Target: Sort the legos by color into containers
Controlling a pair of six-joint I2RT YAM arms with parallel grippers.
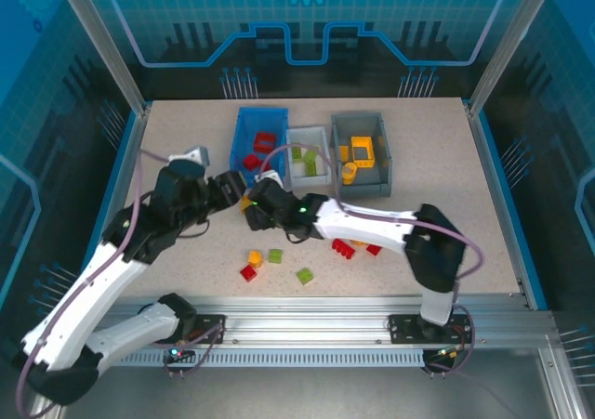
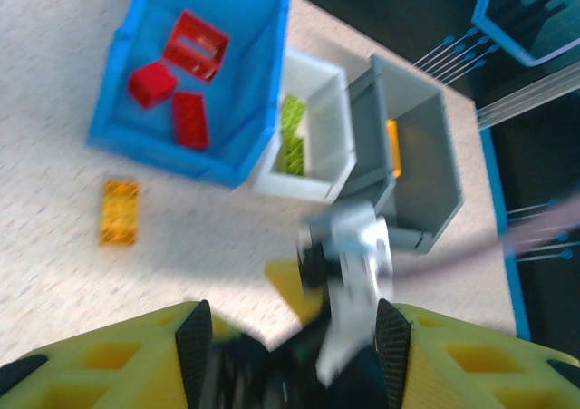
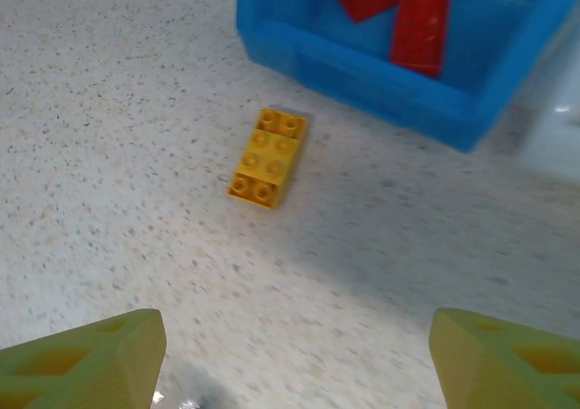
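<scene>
- Speckled beige table (image 1: 465,205) inside blue enclosure walls. A blue bin (image 1: 238,145), a white bin (image 1: 309,133) and a grey bin (image 1: 381,159) stand side by side at its far middle.
- My right gripper (image 3: 294,345) hangs low in front of the blue bin, its fingers (image 3: 82,359) spread wide with nothing between them.
- A yellow-orange brick (image 3: 268,157), two studs by four, lies flat and studs up, near the blue bin's front wall but not touching it.
- In my right wrist view its long axis runs from near-left to far-right, the far end pointing at the bin.
- My left gripper (image 2: 292,332) is spread too, with my right arm's blurred wrist beneath it.
- Red bricks (image 2: 190,119) lie in the blue bin, lime green bricks (image 2: 292,132) in the white, yellow-orange pieces (image 1: 361,150) in the grey.
- Loose bricks (image 1: 275,255) lie nearer my bases.
</scene>
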